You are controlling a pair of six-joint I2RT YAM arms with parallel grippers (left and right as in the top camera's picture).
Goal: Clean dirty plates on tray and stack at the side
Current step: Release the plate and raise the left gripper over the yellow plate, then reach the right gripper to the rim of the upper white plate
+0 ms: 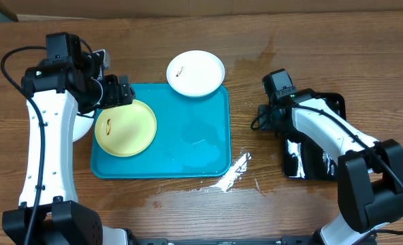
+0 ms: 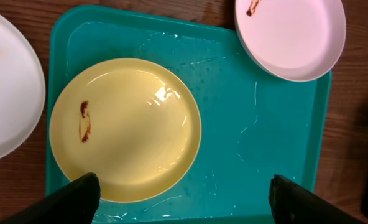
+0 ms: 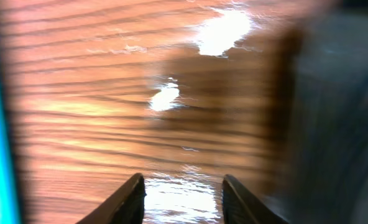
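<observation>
Plates (image 1: 125, 127), three in all, lie on and around a wet tray. The left gripper (image 2: 184, 186) has its jaws spread wide, with nothing between them. It sits over the rim of the pale yellow plate (image 2: 125, 127), which lies flat inside the turquoise tray (image 2: 265, 130) at its left end. A small brown smear (image 2: 84, 121) marks that plate near one side. Water drops and streaks shine on the bare floor of the tray beside it.

A white plate (image 2: 289, 37) rests across the tray's far rim, partly over the tray and partly over the wooden table (image 1: 256, 34). It carries a small dark smear (image 2: 253, 6) near its edge. A second white plate (image 2: 7, 87) lies on the table just beside the tray's left rim. From overhead it is mostly hidden under the left arm (image 1: 48, 136).

The right gripper (image 3: 183, 190) has its jaws a little apart and empty. Its wrist picture is blurred. Below it is bare wood with bright wet patches, a strip of turquoise at the left edge and a dark blurred shape at the right. From overhead, this gripper is over the table between the turquoise tray and a smaller black tray (image 1: 327, 102), well apart from all three plates. The right arm (image 1: 331, 133) stretches over the black tray. A white splash (image 1: 234, 171) lies on the table near the turquoise tray's front right corner.
</observation>
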